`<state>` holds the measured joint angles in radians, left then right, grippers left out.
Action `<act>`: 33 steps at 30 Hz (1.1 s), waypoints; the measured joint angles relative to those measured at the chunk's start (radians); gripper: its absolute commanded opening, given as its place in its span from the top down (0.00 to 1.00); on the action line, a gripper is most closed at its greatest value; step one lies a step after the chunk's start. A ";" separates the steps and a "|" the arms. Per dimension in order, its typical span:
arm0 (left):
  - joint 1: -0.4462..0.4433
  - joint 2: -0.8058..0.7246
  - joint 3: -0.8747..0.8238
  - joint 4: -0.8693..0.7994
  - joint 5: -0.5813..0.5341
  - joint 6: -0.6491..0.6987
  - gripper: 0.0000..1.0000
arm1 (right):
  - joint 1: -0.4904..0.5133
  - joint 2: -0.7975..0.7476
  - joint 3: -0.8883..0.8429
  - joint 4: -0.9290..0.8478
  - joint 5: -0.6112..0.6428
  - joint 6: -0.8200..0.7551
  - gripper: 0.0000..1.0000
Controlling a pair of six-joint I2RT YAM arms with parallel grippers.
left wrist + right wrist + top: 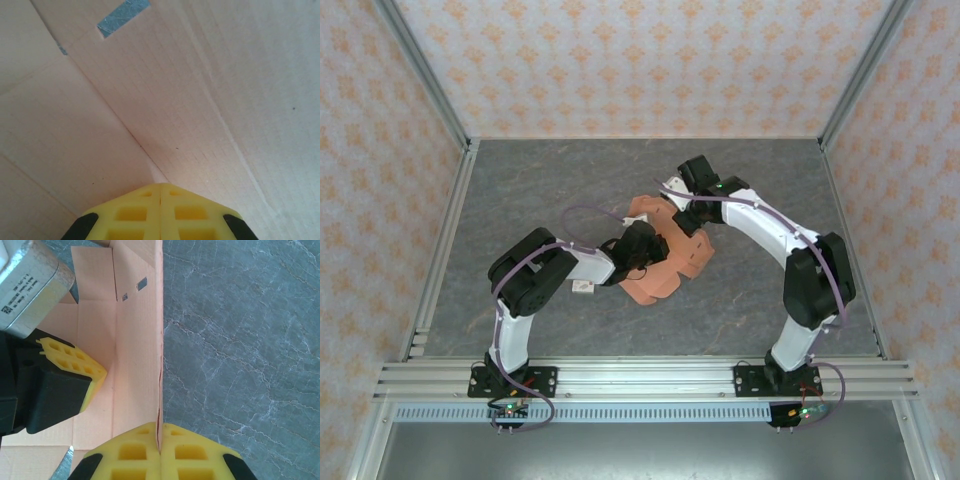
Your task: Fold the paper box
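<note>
The paper box [672, 276] is salmon-orange cardboard, partly folded, lying mid-table between both arms. My left gripper [642, 252] is over its middle; in the left wrist view its yellow fingertips [160, 186] are shut together, the tip against the inner panel [190, 100] beside a crease. From the right wrist, that same left gripper [75, 371] rests on the box floor [95, 410]. My right gripper [160, 427] is shut on the thin top edge of an upright side wall [137, 340]. It sits at the box's far right side [686, 222].
Grey marbled tabletop [520, 200] surrounds the box, also past the held wall [240, 340]. A tiny white tag [582, 288] lies by the left arm's forearm. Patterned walls enclose three sides. An aluminium rail [650, 378] carries both bases at the near edge.
</note>
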<state>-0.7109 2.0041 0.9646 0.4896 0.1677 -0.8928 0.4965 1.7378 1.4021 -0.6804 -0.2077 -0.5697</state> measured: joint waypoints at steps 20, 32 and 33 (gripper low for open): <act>-0.003 0.028 -0.033 0.129 -0.034 -0.062 1.00 | 0.154 0.023 0.037 -0.016 0.115 0.158 1.00; -0.009 0.016 -0.050 0.139 -0.053 -0.065 0.97 | 0.158 0.023 0.025 0.011 0.193 0.147 1.00; -0.010 0.008 -0.055 0.129 -0.054 -0.059 0.96 | 0.157 0.023 0.024 0.014 0.201 0.137 1.00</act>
<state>-0.7204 2.0125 0.9092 0.6189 0.1139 -0.9520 0.6537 1.7611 1.4265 -0.6659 -0.0071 -0.4324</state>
